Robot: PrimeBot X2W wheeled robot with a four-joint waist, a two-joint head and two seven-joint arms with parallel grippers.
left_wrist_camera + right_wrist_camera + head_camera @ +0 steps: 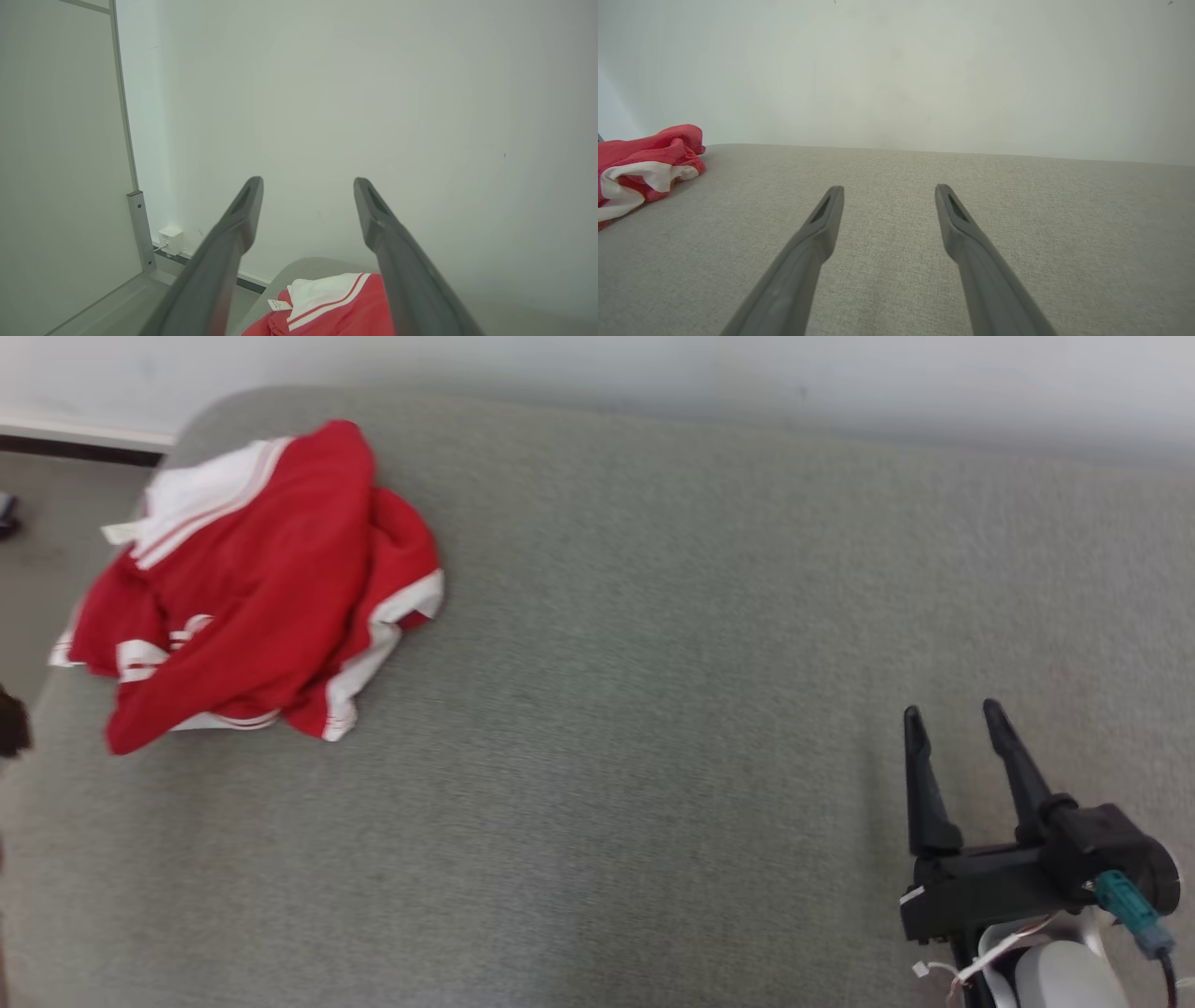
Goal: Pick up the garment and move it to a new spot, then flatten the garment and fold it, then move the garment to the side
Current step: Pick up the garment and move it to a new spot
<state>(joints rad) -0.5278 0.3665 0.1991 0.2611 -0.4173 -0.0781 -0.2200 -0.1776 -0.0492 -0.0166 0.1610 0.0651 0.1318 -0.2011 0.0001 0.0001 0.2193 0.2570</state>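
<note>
While the right tool (950, 709) gapes, the garment (252, 588) lies crumpled apart.

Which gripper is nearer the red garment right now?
The left gripper: in its wrist view the red garment shows close beneath it. The right gripper, also open, sits far across the grey cushion from the garment.

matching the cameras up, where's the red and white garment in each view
head view: red and white garment upper left, crumpled
left wrist view: garment bottom centre
right wrist view: garment at left edge
shared landmark: grey fabric surface under it, white wall behind
</note>
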